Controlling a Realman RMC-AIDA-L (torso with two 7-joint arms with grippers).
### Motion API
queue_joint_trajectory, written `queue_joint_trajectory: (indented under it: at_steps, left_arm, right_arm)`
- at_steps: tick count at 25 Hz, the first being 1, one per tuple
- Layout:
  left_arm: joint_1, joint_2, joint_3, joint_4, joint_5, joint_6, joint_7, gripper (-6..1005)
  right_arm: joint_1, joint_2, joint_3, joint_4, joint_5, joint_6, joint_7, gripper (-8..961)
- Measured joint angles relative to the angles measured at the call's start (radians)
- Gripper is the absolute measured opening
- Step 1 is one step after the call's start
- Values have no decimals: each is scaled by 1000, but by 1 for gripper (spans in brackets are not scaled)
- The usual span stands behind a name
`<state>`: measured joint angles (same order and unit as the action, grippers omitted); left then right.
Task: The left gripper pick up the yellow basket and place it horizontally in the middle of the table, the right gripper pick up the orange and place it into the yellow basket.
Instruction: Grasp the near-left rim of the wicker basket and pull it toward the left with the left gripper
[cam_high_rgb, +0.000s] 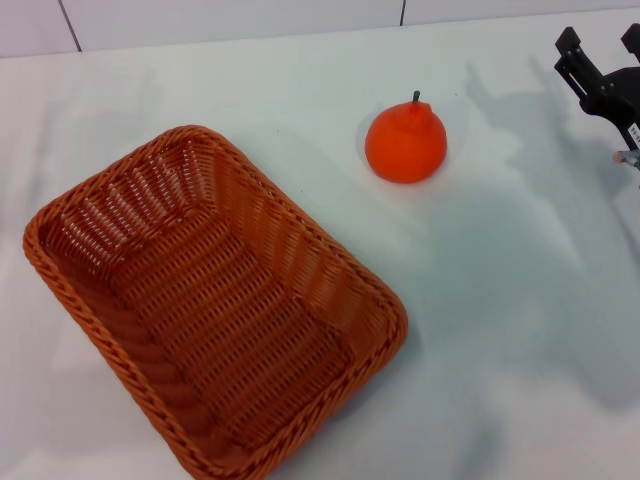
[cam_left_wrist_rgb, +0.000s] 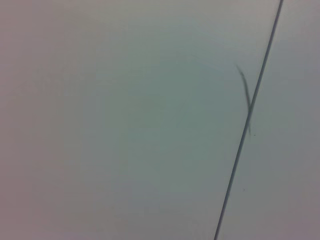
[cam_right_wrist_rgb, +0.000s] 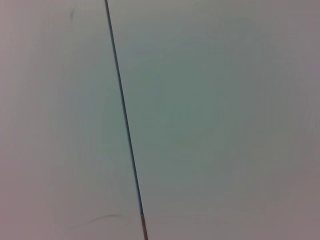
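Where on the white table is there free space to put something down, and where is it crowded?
Bare patches of the plain white table: the wide area right of the large yellow wicker basket and below the small round orange fruit, and the far left strip behind the basket. It is tighter between basket and fruit, and at the far right edge, where the black right gripper hangs.

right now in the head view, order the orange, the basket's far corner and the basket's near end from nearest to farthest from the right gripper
Measured from the right gripper, at the far right edge with its jaws apart:
1. The orange, on the table left of the gripper, outside the basket.
2. The far corner of the yellow basket, further left.
3. The basket's near end, at the view's bottom edge.
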<state>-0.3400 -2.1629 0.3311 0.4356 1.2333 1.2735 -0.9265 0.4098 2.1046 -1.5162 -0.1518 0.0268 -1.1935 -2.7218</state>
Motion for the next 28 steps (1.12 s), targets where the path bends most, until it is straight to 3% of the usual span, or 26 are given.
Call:
queue_joint_trajectory:
  at_steps: [12,18,21,22,23,26,28]
  left_arm:
    - [3,1,4,1,1,4,-14,825]
    - [14,26,142,125,18,16,-287,824]
    - [13,68,243,233,96,26,-536,824]
    - [-10,111,289,275,183,45,-679,824]
    - [-10,111,289,275,183,45,-679,824]
    - [-74,182,328,300,347,107,-858,823]
    - [-124,215,336,305,470,148,-930,823]
  right_arm:
    - [0,0,-1,-2,-1,-1,19,917]
    - [-2,0,-11,-2,-1,-2,21,916]
    - [-1,0,-14,-2,-1,-2,21,916]
    - [0,0,-16,-2,-1,-2,22,916]
    - [0,0,-18,-2,-1,-2,22,916]
    - [3,0,-24,-2,-1,-1,23,917]
    - [5,0,-27,-2,-1,-2,24,917]
